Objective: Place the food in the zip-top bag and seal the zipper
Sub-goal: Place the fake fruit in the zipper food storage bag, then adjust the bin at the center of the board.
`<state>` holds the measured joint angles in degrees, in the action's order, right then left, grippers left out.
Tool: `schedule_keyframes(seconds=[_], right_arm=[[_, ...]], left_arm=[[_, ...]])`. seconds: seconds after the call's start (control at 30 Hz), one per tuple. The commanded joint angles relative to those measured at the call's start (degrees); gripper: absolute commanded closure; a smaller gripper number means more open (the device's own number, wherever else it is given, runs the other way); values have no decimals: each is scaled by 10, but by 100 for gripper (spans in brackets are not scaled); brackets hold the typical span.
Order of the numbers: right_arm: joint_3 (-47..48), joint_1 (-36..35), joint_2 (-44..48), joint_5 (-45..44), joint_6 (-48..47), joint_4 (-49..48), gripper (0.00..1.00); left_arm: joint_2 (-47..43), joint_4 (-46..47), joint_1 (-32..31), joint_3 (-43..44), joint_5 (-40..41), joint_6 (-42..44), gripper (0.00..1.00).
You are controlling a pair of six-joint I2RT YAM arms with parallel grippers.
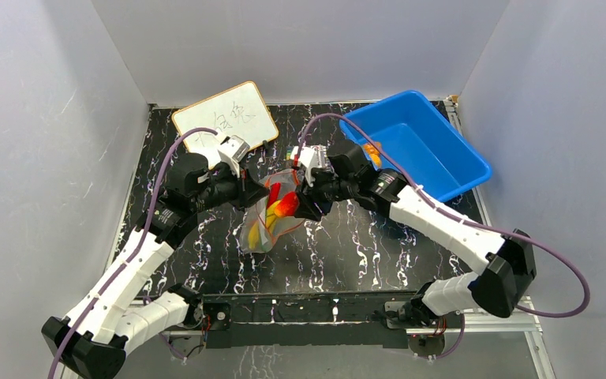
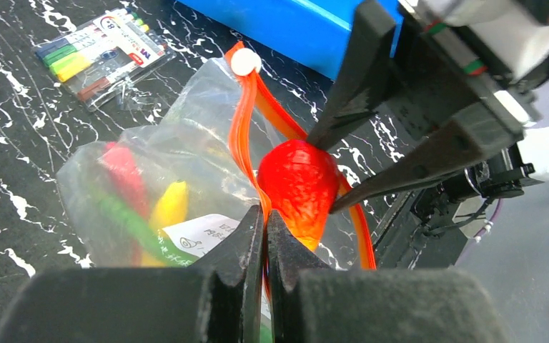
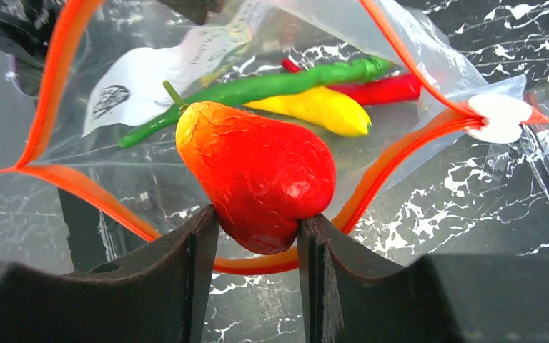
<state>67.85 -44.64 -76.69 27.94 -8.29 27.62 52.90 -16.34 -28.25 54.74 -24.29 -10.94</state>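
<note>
Bag (image 1: 262, 233) stands at mid-table between my two arms, with its mouth raised and spread. My left gripper (image 2: 264, 214) is fully closed on the near run of the zipper (image 2: 239, 136). This pinch lifts the floppy edge and holds the mouth apart so that food can pass in. My right gripper (image 3: 257, 218) is partly closed on the red-orange fruit, one finger on each flank, and holds it within the zipper loop at the mouth. The red-orange fruit is not yet released.

Pepper (image 3: 279, 86), banana (image 3: 314, 107) and chili (image 3: 386, 89) lie inside the bag. The white slider (image 3: 500, 118) sits at one end of the zipper, so the mouth is unsealed. An orange fruit (image 1: 372, 151) lies in the tub (image 1: 473, 170), well apart from the bag.

Writing:
- The paper label (image 3: 143, 78) in the bag carries a round logo and print too small to read.
- The marker pack (image 2: 100, 53) label is blurred.
- The whiteboard (image 1: 225, 118) bears handwritten characters that I cannot make out.
</note>
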Motion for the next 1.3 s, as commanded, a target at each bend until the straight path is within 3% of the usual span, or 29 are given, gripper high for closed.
schedule_keyframes(seconds=[0.0, 0.2, 0.33, 0.63, 0.7, 0.9, 1.1, 1.27], right_arm=[[66, -3, -25, -17, -37, 40, 59], [92, -3, -8, -52, 18, 10, 37], [132, -2, 2, -86, 44, 26, 31], [131, -2, 28, -189, 227, -5, 31], [132, -3, 36, -177, 215, 5, 30], [152, -2, 55, -291, 193, 51, 30], [177, 17, 44, -402, 155, 93, 31], [203, 93, 6, -380, 121, 126, 31]], left_arm=[[-12, 8, -1, 10, -53, 5, 100], [-16, 27, -1, -5, -53, -5, 100], [-17, 33, -1, -9, -35, 3, 100], [-18, 22, -1, -8, 49, 68, 100], [-14, 23, -1, 7, 71, 86, 100], [-8, 27, -1, 36, 102, 128, 100], [-43, 24, 0, -29, 99, 138, 100], [-63, 45, -1, -87, 68, 109, 100]])
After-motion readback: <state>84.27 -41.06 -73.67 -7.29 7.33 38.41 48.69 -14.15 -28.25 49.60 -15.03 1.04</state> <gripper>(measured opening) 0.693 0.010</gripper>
